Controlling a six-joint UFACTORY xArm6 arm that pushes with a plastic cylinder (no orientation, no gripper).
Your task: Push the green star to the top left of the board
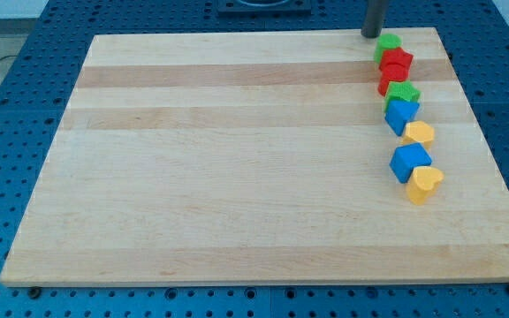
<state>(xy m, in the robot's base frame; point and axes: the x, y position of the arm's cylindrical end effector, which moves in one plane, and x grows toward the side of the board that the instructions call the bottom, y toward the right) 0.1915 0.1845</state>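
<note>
Green star [403,92] well below tip [371,35]

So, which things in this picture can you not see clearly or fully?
- My tip: the rod's upper part is cut off by the view's top; whether the tip touches the top green block is unclear.
- The green star, the lower green block: partly hidden by a neighbour.
- The two red blocks: they overlap, so their shapes are unclear.

Two green blocks [389,43] [404,92], two red blocks [397,61] [389,79], two blue blocks [401,115] [409,161], two yellow blocks [419,133] [426,183]
</note>
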